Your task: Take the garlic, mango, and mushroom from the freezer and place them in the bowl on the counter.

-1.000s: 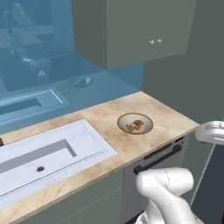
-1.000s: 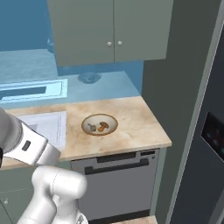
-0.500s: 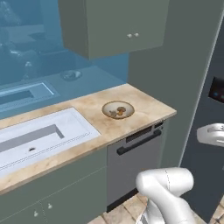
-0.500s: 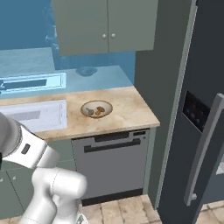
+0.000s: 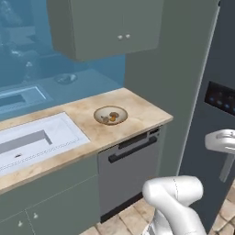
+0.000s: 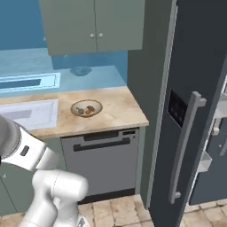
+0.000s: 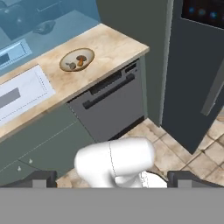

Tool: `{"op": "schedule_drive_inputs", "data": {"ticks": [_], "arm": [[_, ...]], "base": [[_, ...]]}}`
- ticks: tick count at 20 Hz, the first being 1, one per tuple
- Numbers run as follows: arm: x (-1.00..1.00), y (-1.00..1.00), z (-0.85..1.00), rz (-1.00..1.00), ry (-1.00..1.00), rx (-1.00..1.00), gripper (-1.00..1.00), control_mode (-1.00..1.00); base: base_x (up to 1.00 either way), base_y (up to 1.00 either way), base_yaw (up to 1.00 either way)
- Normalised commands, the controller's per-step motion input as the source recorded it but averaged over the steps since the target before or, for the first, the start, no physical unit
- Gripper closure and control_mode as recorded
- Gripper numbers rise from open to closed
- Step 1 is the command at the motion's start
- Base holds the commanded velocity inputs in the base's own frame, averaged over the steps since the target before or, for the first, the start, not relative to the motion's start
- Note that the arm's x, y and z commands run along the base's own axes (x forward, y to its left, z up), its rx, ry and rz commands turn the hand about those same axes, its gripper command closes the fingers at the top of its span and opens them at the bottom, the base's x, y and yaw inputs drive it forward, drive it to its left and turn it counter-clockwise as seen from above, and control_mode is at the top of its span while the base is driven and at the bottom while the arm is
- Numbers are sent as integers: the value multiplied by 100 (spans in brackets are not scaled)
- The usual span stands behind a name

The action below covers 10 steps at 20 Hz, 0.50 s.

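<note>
Claw (image 7: pixel 112 178): the two dark fingertips stand at the bottom corners of the hand view, spread fully apart, nothing between them.

Bowl (image 7: pixel 77 59) sits on the counter (image 7: pixel 114 47), well ahead of the claw and to its upper left in the hand view. Two small items lie in it, one brownish like a mushroom, one greyish like garlic; too small to name firmly. Mango not identifiable with certainty.

Freezer (image 6: pixel 190 102) stands to the claw's upper right, its near door with the long grey handle (image 6: pixel 185 146) swung open; pale bins show past its right edge.

Judgement: step in hand is the transit from counter to freezer for a remaining item. Next move calls for facing the open compartment and reaching onto a shelf.
</note>
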Motion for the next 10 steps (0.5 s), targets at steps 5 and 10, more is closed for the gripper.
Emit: {"op": "schedule_drive_inputs", "data": {"ticks": [5, 10], "arm": [[0, 0, 0, 0, 0, 0, -100, 100], [0, 0, 0, 0, 0, 0, -100, 100]], "base": [[-1, -90, 11], [-64, -77, 2]]}}
